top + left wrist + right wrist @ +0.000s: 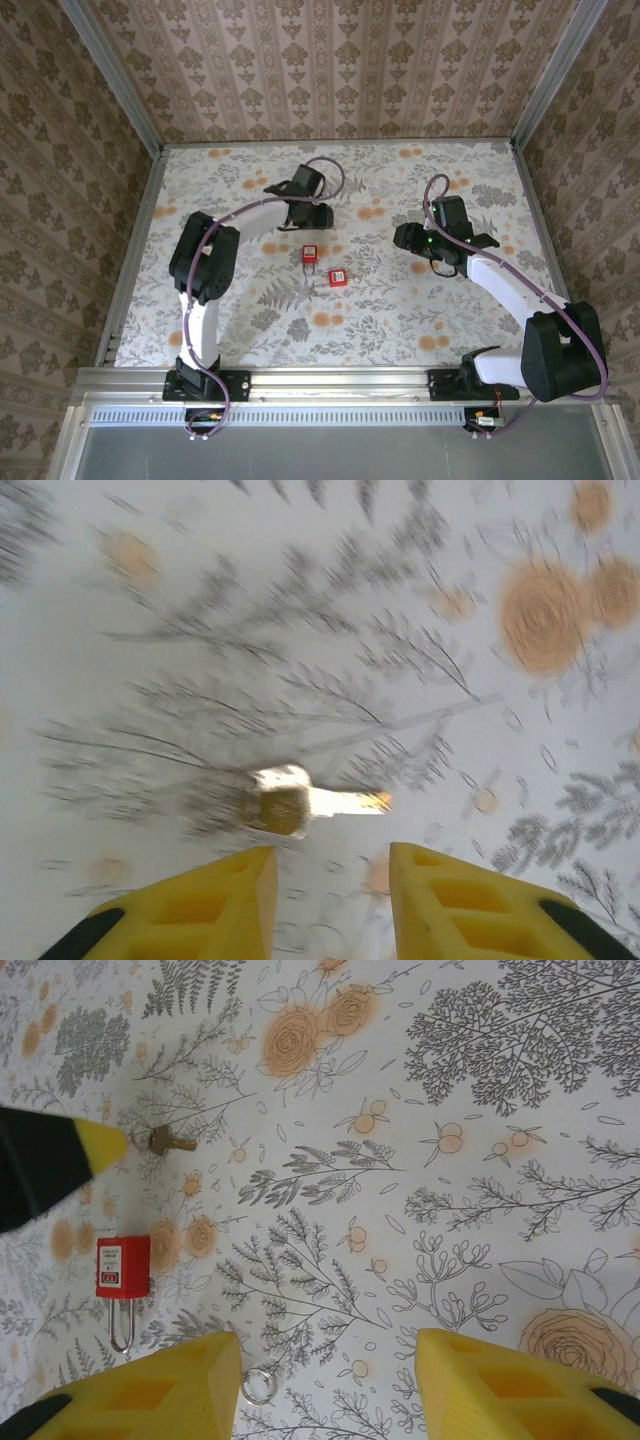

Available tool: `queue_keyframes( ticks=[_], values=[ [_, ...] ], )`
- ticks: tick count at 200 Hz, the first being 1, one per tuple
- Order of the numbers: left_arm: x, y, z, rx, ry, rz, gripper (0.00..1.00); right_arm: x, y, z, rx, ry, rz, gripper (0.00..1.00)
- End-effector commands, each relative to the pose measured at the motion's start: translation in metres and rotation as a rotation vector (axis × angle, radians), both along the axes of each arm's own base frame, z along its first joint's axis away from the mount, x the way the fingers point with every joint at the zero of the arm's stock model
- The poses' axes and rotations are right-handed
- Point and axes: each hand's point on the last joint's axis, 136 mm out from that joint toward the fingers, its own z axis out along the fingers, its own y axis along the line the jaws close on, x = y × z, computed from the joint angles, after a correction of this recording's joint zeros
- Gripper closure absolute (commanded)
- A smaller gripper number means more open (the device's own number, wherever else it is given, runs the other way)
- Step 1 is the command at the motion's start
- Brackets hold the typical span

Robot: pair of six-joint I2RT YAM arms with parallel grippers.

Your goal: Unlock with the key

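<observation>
I see wallpapered walls (pixel 330 60) closing in the table (pixel 400 320) on three sides, its cloth printed with grey ferns and orange flowers. My left gripper (pixel 330 855) sits upper centre in the top view, fingers apart. The brass key (pixel 300 805) lies flat just beyond its tips, unheld. My right gripper (pixel 328 1345), centre right, stands half open, holding nothing. The red padlock (pixel 311 254) lies mid-frame between both grippers, a second red padlock (pixel 259 1385) near it.
</observation>
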Motion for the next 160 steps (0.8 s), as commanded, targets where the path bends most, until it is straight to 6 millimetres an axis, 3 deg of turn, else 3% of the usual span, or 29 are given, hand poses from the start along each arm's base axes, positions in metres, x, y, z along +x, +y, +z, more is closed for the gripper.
queue_keyframes(
  ticks=[1,61,128,160],
  values=[
    [0.008,0.017,0.014,0.073,-0.040,-0.019,0.66,-0.002,0.003,-0.003,0.022,0.001,0.020,0.49],
    [0.018,0.018,-0.016,0.094,0.017,-0.046,0.72,-0.005,0.003,0.004,0.020,-0.006,0.029,0.49],
    [0.015,0.012,-0.026,0.072,0.040,-0.066,0.77,-0.003,0.003,0.009,0.024,-0.015,0.030,0.49],
    [0.012,0.009,-0.029,0.052,0.046,-0.065,0.89,-0.004,0.004,0.011,0.025,-0.017,0.032,0.49]
  ],
)
